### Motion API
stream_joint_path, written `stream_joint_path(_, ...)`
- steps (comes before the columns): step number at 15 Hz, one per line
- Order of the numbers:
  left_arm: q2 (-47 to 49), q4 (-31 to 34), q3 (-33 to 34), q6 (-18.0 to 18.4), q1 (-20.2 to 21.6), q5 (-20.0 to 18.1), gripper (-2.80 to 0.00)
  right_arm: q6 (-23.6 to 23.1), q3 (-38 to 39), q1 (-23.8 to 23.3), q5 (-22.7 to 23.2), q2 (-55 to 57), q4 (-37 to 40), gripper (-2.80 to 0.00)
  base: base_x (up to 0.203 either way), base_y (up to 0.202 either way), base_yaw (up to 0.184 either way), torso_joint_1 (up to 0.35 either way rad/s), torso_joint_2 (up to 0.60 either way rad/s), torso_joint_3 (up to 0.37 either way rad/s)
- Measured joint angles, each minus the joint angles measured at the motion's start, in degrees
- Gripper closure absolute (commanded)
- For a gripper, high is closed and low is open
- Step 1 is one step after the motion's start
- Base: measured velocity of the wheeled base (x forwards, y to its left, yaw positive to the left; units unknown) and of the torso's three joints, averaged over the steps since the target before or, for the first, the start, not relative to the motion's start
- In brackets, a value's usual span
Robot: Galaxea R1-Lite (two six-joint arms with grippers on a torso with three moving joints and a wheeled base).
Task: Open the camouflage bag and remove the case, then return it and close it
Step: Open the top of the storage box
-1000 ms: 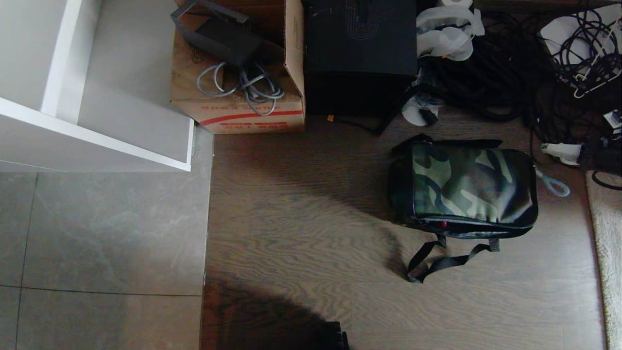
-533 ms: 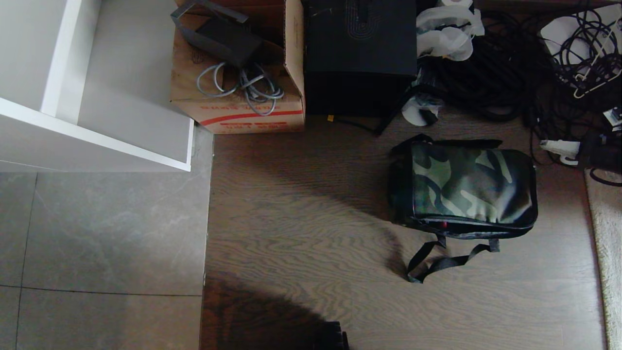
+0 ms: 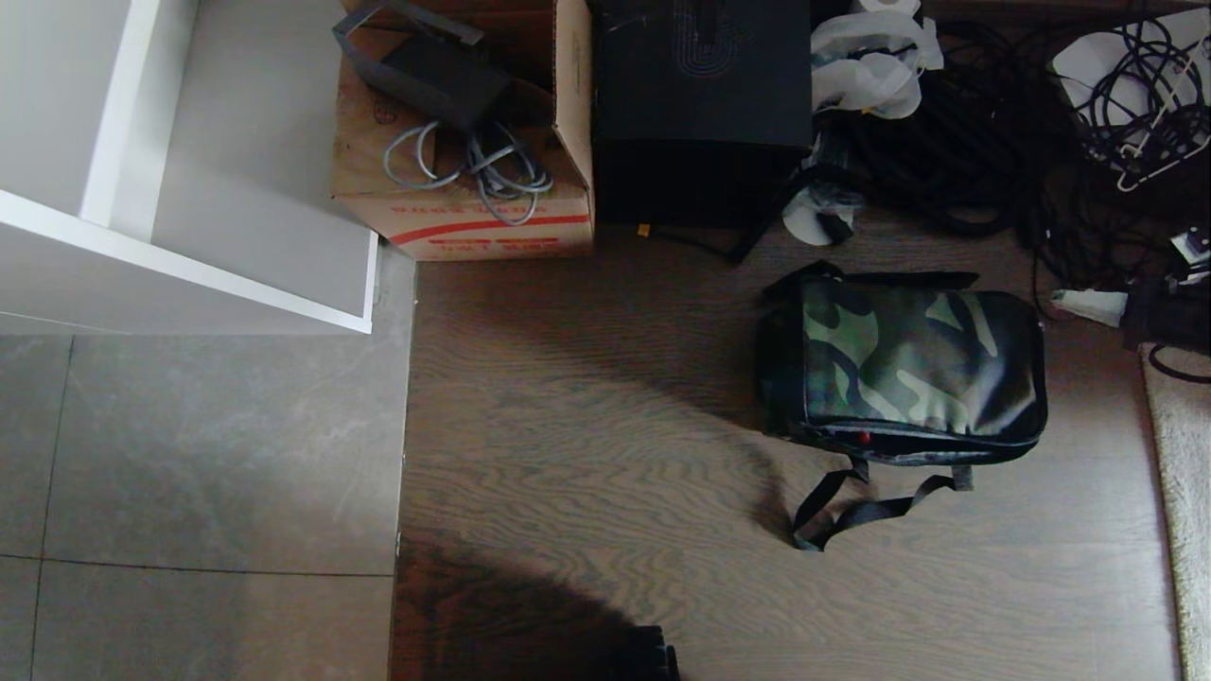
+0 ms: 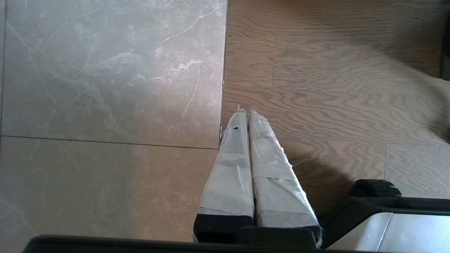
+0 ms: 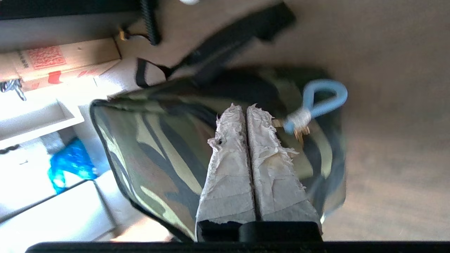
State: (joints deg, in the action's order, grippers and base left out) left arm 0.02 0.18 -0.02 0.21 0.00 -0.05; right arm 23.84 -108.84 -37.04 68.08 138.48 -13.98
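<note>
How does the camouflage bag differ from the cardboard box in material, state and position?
The camouflage bag is soft fabric; the cardboard box is stiff. The bag is closed; the box stands open, with grey cables in it. The bag lies apart; the box adjoins the tall black box. Both rest on the wooden floor.

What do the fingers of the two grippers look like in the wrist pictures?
Both pairs are long and tapered, wrapped in pale grey-white tape, on a black base. The left gripper has fairly smooth tape with a small hole in one finger. On the right gripper the tape is frayed and torn at the tips, with brownish stains.
</note>
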Motion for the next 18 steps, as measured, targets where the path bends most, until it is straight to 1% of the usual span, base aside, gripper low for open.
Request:
stream_joint_path(4,0.00,0.01,0.02,-0.04,0.00,-0.02,0.00,-1.02,3.32,-0.50,-0.14,-1.74,6.60,0.00,0.000,0.000,0.000,0.000,0.00,0.000)
stream_joint_path(7,0.00,0.00,0.02,-0.02,0.00,0.00,0.00,-0.73,3.44,-0.52,-1.26,-3.60,13.41,0.00,0.000,0.000,0.000,0.000,0.00,0.000)
stream_joint_path(10,0.00,-0.02,0.02,-0.02,0.00,0.00,0.00,-0.54,0.83,-0.48,-1.65,-5.48,23.41,0.00,0.000,0.000,0.000,0.000,0.00,0.000)
stream_joint_path(12,0.00,0.00,0.02,-0.04,0.00,0.02,0.00,-2.32,-1.53,-0.43,-2.61,-6.34,32.05,0.00,0.000,0.000,0.000,0.000,0.00,0.000)
stream_joint_path(13,0.00,0.00,0.02,-0.05,0.00,-0.02,0.00,-2.96,-1.98,-0.41,-4.42,-6.71,34.67,0.00,0.000,0.000,0.000,0.000,0.00,0.000)
stream_joint_path(15,0.00,0.00,0.00,-0.01,0.00,-0.05,0.00,-3.83,-2.29,-0.10,-8.55,-7.34,35.62,0.00,0.000,0.000,0.000,0.000,0.00,0.000)
stream_joint_path(16,0.00,0.00,0.00,-0.02,0.00,-0.02,0.00,-4.56,-2.15,0.21,-12.58,-7.60,35.61,0.00,0.000,0.000,0.000,0.000,0.00,0.000)
stream_joint_path(17,0.00,0.00,0.00,-0.02,0.00,-0.02,0.00,-6.47,-1.48,0.41,-16.89,-7.77,35.66,0.00,0.000,0.000,0.000,0.000,0.00,0.000)
stream_joint_path(18,0.00,-0.02,0.00,-0.03,0.00,0.00,0.00,-9.34,-0.55,0.49,-21.32,-7.91,35.56,0.00,0.000,0.000,0.000,0.000,0.00,0.000)
